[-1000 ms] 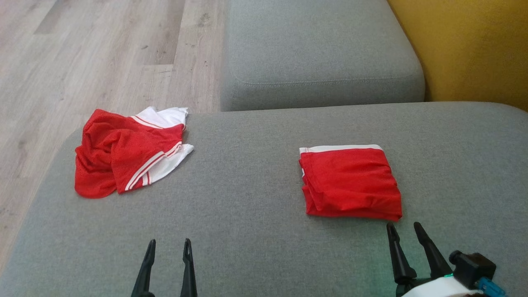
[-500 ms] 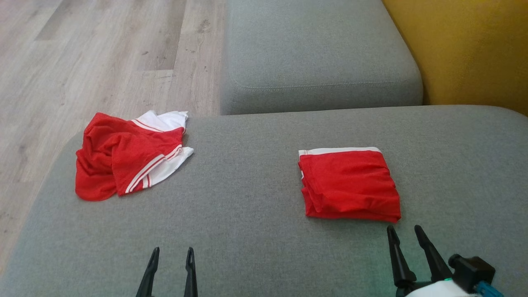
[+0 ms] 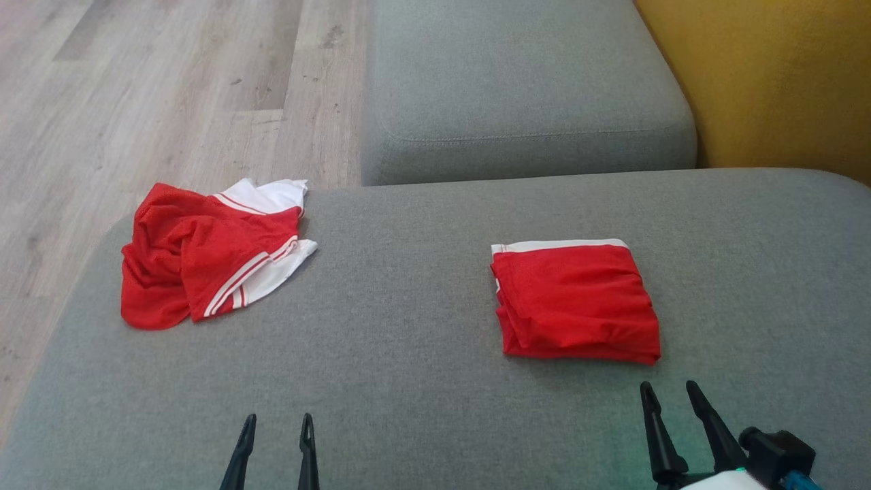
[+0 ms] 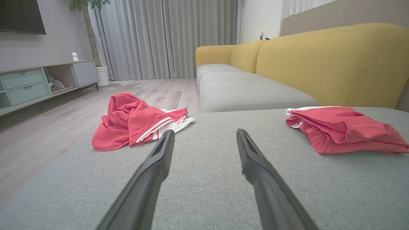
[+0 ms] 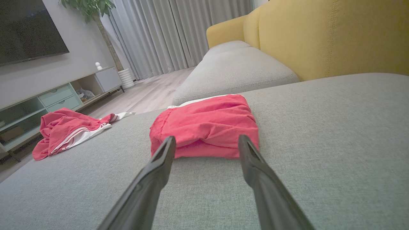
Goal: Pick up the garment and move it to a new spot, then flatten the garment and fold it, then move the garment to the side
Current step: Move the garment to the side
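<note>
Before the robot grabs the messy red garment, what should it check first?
1. Is the left tool open and empty? ok.
2. Is the right tool open and empty? ok.
3. Is the folded garment lying neat, clear of both tools? ok.
4. Is the crumpled garment flat? not ok, it is bunched up by the cushion's far left edge.
5. Is there bare cushion between the two garments for flattening? ok.
6. Does the left tool reach that far? cannot tell.
</note>
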